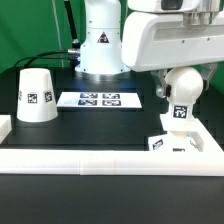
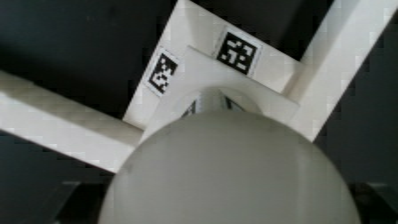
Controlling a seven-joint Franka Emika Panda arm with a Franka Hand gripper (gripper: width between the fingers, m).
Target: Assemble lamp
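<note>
The counter [image 1: 100,130] is the largest thing here, dark and closed in by a white fence [image 1: 110,158] along its near edge and sides. On it, at the exterior view's left, the shade [image 1: 37,96] stands alone as a white cone with several tags, well apart from my work. Behind the middle lies the marker board [image 1: 101,99], flat and untouched. At the exterior view's right my arm hangs low, and under it I carry the bulb [image 1: 182,92], its round head up and its tagged stem pointing down toward the base [image 1: 170,141], which sits in the corner of the fence. My fingers show on either side of the bulb's round head in the exterior view, and the wrist view is filled by the round head [image 2: 222,165]; they are clamped on the bulb, and it hangs above the counter. In the wrist view the base [image 2: 205,70] shows two tags beyond the bulb. The risk, as I judge it, is in the meeting of stem and base: if the stem comes down tilted or a little beside the hole, it may jam or push the base against the fence, and the bulb may slip in my tool.
</note>
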